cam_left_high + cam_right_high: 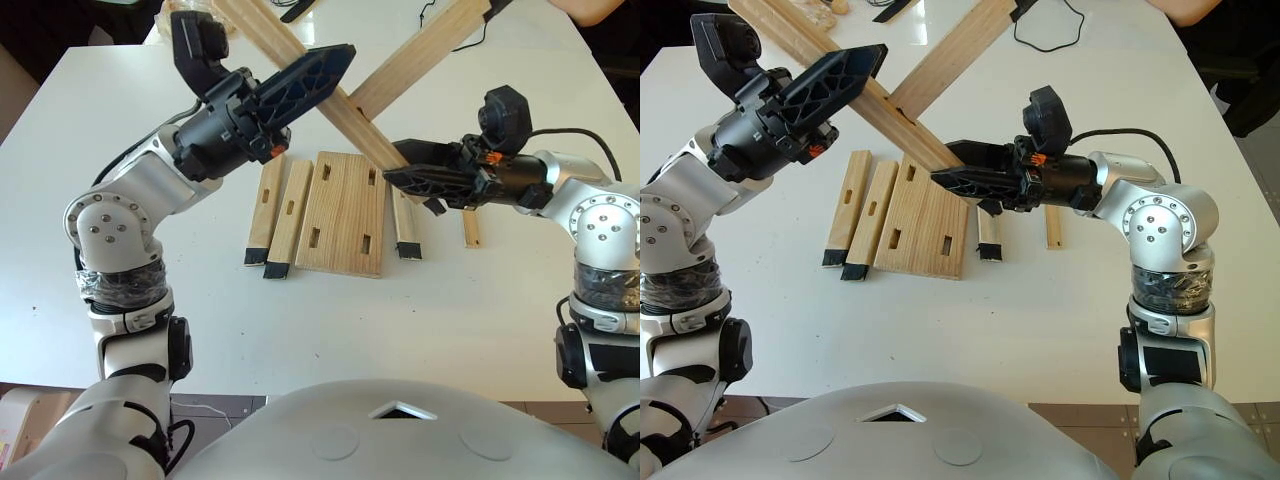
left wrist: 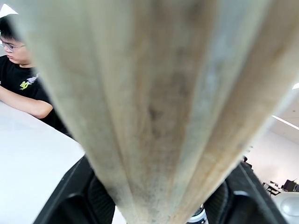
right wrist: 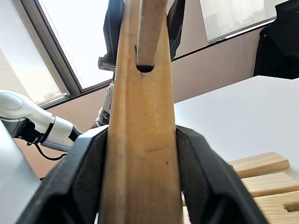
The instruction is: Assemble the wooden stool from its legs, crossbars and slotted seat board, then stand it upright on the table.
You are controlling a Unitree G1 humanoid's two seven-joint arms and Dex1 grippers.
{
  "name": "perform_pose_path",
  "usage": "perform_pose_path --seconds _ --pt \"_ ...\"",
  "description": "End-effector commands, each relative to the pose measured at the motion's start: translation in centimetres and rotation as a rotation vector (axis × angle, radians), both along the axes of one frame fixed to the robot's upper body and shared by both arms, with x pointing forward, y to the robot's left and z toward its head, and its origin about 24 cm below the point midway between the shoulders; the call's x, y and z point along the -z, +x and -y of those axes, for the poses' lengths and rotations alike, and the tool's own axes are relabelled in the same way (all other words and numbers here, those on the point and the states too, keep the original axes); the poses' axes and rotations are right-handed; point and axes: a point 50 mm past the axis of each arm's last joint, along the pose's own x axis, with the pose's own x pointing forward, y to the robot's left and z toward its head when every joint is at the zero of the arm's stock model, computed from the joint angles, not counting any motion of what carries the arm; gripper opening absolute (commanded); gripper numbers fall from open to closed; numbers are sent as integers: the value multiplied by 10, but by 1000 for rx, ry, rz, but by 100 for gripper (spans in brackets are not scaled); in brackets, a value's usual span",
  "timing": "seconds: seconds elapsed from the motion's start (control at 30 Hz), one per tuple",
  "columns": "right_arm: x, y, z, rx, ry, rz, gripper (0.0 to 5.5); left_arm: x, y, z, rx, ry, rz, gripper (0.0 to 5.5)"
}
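Mid-frame, left gripper (image 1: pixel 322 68) is clamping a slotted leg (image 2: pixel 154 116), right gripper (image 1: pixel 392 165) the same leg (image 3: pixel 140 140), seemingly crossing over the seat board (image 1: pixel 340 220).

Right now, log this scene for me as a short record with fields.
left claw: shut on slotted leg
right claw: shut on same leg
legs: two, joined in a T, one's end in the other's slot, held above the table
seat: flat on table
bars: flat, two left of seat, two right
assembly: seat and bars not yet joined
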Motion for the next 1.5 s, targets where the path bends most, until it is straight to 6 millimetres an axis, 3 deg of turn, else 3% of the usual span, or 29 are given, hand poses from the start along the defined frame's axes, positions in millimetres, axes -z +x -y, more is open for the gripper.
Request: perform_pose_path --seconds 0.03,0.4,0.57,0.67,0.77,0.9,1.1,1.37,1.5 --pt "-4 5 1 57 -1 74 267 8 0 -1 8 43 -27 208" --pt "1 15 13 201 -47 94 411 10 4 -12 -44 77 -16 206" --pt "13 9 45 293 -177 142 416 -7 20 -44 -197 105 75 206" --pt "27 16 60 405 -252 159 416 -6 20 -61 -237 204 140 205" --pt "34 25 63 510 -269 191 416 4 18 -75 -257 356 234 205" --pt "45 42 65 681 -336 255 416 29 17 -89 -198 628 411 205" --pt "65 56 80 813 -451 243 416 42 8 -78 -61 706 563 205" --pt "73 59 90 883 -465 211 416 37 1 -73 -56 681 611 205" --pt "81 64 91 891 -514 193 416 47 -6 -62 14 652 593 205"
